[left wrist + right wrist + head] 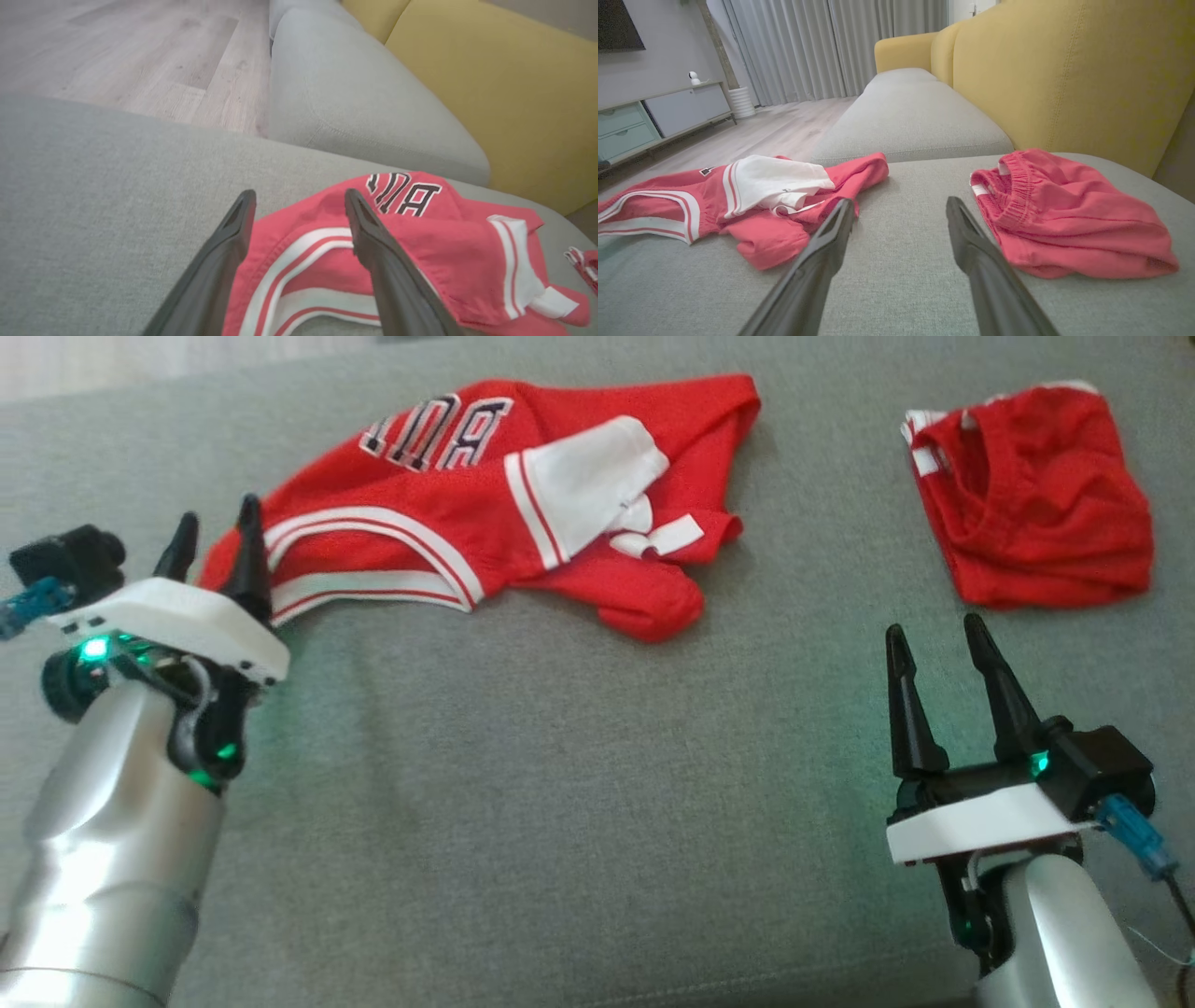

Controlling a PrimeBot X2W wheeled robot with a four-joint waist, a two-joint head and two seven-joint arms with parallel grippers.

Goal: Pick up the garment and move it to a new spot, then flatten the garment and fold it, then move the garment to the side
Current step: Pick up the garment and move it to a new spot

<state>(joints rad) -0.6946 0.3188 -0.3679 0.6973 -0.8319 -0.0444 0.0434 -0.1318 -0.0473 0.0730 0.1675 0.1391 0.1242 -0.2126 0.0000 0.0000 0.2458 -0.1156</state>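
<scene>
While the red jersey (448, 513) lies crumpled across the far left of the grey sofa seat (560, 784), a white-lined part is folded over its middle and the striped hem points toward the left gripper (219, 523). That gripper's fingers stand wide apart, straddling the hem corner without clamping it. The right gripper (935, 644) hovers near the front right, fingers wide, holding nothing. Red shorts (1036, 504) lie well apart at the far right. Likely faults: closing on a single layer would drag the jersey into a tighter bunch, and a long pull to the right could sweep it against the shorts.
</scene>
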